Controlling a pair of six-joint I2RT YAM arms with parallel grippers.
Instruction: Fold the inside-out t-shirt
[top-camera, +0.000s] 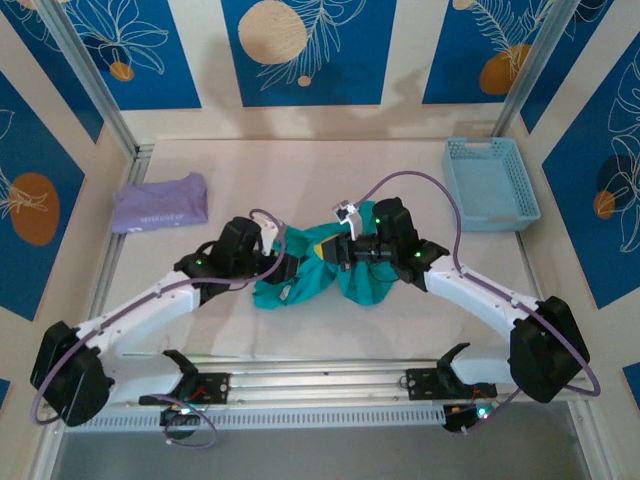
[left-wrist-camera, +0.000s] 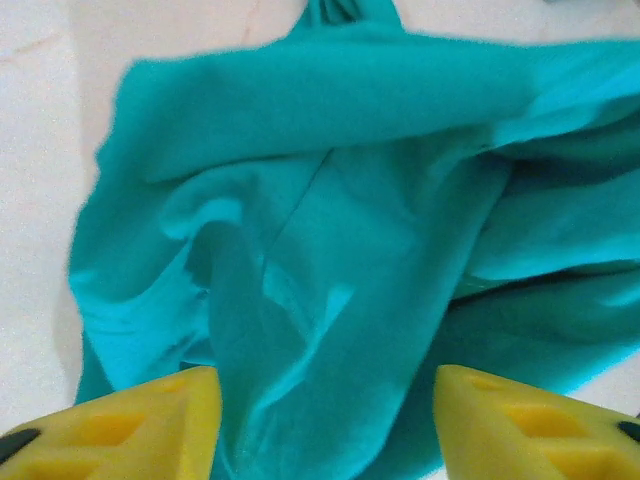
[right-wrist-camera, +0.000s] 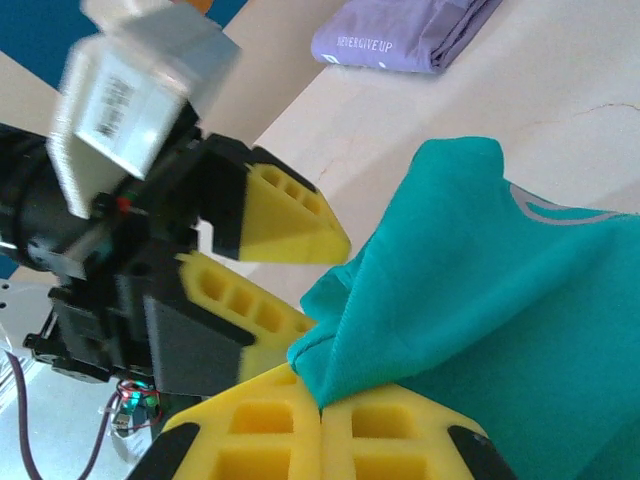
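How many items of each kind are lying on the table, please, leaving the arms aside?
Shirts: 2 (teal shirt, lavender shirt)
Baskets: 1 (blue basket)
Total: 3

shirt: teal t-shirt (left-wrist-camera: 330, 200), bunched up and taking most of the frame, no print or tag visible from here

folds: pretty messy. There's one broad flat band across the top, then a bunch of creases running down toward the bottom middle, with darker shadowy pockets on the right

top edge: a narrow bit of the cloth pokes up past the frame at top centre

left gripper (left-wrist-camera: 325, 420): jaws spread wide and low in the frame, with cloth sitting in the gap

fingertips (left-wrist-camera: 150, 425): yellow wedge shapes with recessed slots, one in each bottom corner. Can't tell if they actually touch the cloth

table (left-wrist-camera: 40, 150): pale whitish surface, showing down the left side, along the top and at the bottom right corner
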